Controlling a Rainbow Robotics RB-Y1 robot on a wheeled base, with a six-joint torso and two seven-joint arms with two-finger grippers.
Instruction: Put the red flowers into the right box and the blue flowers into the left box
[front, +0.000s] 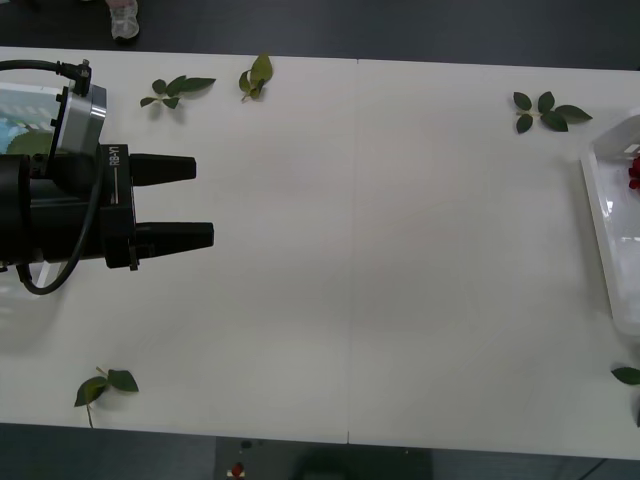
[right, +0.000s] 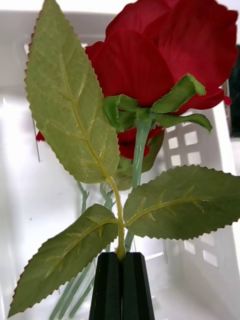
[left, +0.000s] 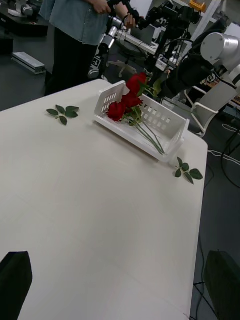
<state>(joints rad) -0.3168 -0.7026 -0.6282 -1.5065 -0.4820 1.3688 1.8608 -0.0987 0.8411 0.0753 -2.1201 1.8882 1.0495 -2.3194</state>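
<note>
- Front view: the left gripper (front: 203, 203), black with two tapered smooth fingers, hovered over the matte white table (front: 380, 260) at its left side, jaws spread and empty. Behind its arm lay the left box (front: 25, 105), a translucent white plastic tray, mostly hidden, with pale blue showing inside. The right box (front: 605, 225), a shallow white plastic tray with a raised rim, was cut off at the right edge; a spot of red flowers (front: 634, 172) showed inside. Loose green leaf sprigs (front: 180, 88) lay scattered near the table edges.
- Right wrist view: the right gripper (right: 122, 285), ribbed black fingers pressed together, pinched the thin green stem of one red rose above the slotted tray wall; serrated veined leaves blocked much of the tray floor.
- Left wrist view: roses lay in the right box, stems along the floor; the held rose stood above them.
</note>
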